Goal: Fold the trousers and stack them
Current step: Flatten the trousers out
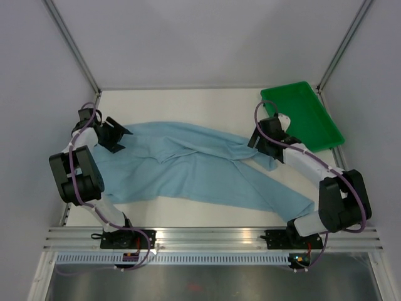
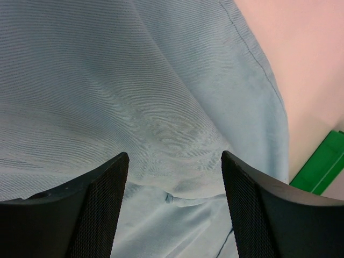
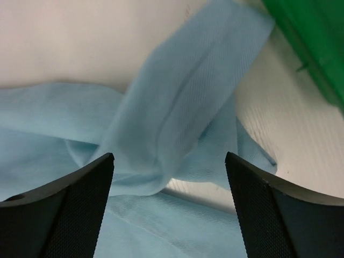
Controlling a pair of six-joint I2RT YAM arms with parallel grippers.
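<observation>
Left fingers (image 2: 97, 209) stand open over smooth trousers (image 2: 134, 97); right fingers (image 3: 70, 209), open too, frame a bunched leg (image 3: 177, 107) beside the tray (image 3: 317, 43). Overhead alone shows both legs sprawled across the tabletop (image 1: 188, 100).

Lab test cell, grey walls (image 1: 188, 37), white table (image 1: 188, 103) (aluminium frame posts (image 1: 71, 42))

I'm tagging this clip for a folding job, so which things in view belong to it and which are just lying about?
Belongs to the job: light blue trousers, lying unfolded; left gripper and right gripper, both open over them.
Just lying about: green tray at the far right.
</observation>
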